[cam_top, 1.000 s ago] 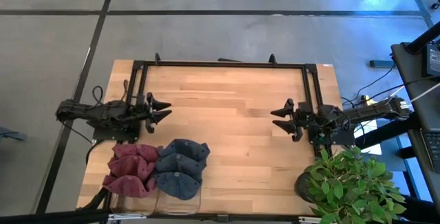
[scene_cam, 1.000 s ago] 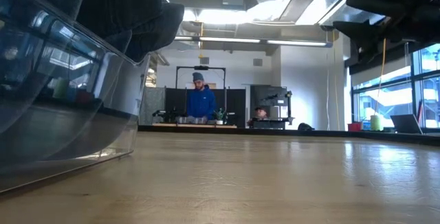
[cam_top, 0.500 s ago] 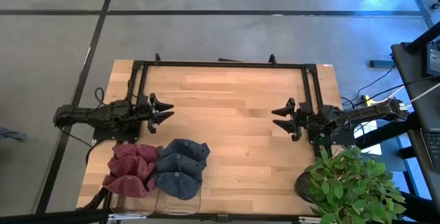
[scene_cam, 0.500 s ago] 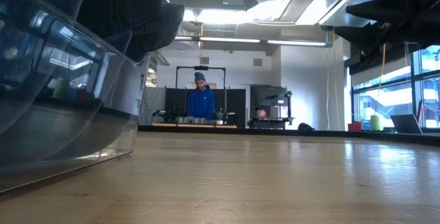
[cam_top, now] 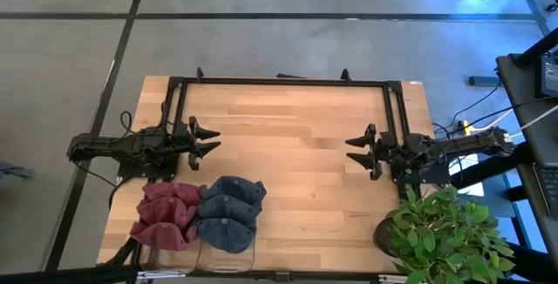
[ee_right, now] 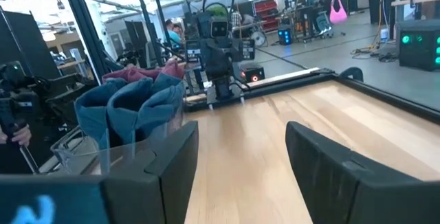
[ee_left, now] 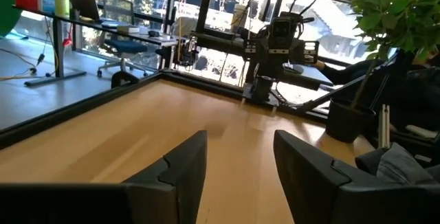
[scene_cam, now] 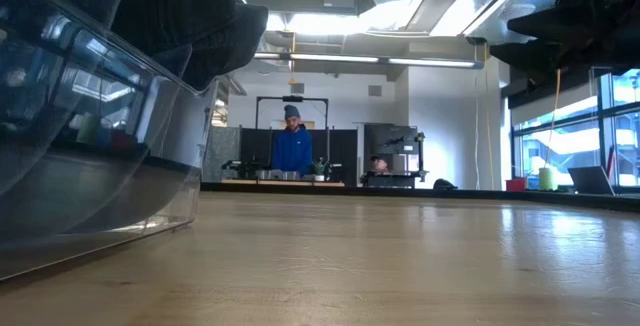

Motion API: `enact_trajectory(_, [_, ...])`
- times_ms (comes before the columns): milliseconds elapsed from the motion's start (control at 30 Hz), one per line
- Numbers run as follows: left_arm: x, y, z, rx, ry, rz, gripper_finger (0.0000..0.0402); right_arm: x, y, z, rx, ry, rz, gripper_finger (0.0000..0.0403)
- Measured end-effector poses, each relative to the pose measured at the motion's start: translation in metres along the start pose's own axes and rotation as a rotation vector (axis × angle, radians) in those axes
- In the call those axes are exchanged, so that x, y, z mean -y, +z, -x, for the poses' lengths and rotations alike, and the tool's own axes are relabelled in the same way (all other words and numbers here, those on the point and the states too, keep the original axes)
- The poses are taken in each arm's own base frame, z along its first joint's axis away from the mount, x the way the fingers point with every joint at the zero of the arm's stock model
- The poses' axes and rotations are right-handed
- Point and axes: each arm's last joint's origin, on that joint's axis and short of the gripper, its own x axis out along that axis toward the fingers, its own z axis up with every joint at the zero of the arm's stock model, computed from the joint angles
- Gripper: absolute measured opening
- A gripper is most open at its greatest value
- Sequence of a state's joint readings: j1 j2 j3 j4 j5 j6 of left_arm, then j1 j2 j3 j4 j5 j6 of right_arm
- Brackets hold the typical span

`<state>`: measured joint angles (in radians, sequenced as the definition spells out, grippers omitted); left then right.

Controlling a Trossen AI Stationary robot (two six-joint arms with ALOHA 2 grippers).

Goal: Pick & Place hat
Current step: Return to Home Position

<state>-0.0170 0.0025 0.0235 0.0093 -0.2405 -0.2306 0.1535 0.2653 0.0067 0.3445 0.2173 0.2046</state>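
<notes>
Several caps fill a clear bin [cam_top: 225,258] at the table's near left corner: maroon caps [cam_top: 168,214] on the left, blue caps [cam_top: 229,212] on the right. The right wrist view shows the blue caps [ee_right: 130,104] and maroon caps [ee_right: 137,75] piled above the bin's wall. My left gripper [cam_top: 206,139] hovers open over the table's left side, just beyond the bin, pointing right. My right gripper [cam_top: 357,151] hovers open over the right side, pointing left. Neither holds anything.
A black frame [cam_top: 283,82] runs along the table's far edge and sides. A potted plant [cam_top: 445,232] stands at the near right corner. Bare wood [cam_top: 296,162] lies between the grippers. A person in blue [scene_cam: 292,151] stands in the room beyond.
My left gripper has barely moved, staying open. My right arm has barely shifted. The caps and bin have kept still.
</notes>
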Motion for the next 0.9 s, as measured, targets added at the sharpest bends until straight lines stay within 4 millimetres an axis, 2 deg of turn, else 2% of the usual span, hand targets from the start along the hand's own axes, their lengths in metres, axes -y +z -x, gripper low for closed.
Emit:
enact_trajectory(467, [0.0,0.0,0.0,0.0,0.0,-0.009,0.0165,0.003,0.004,0.016,0.048,0.006,0.038,0.022])
enact_trajectory(900, [0.0,0.0,0.0,0.0,0.0,-0.009,0.0166,0.006,-0.002,0.017,-0.007,-0.072,0.106,0.022])
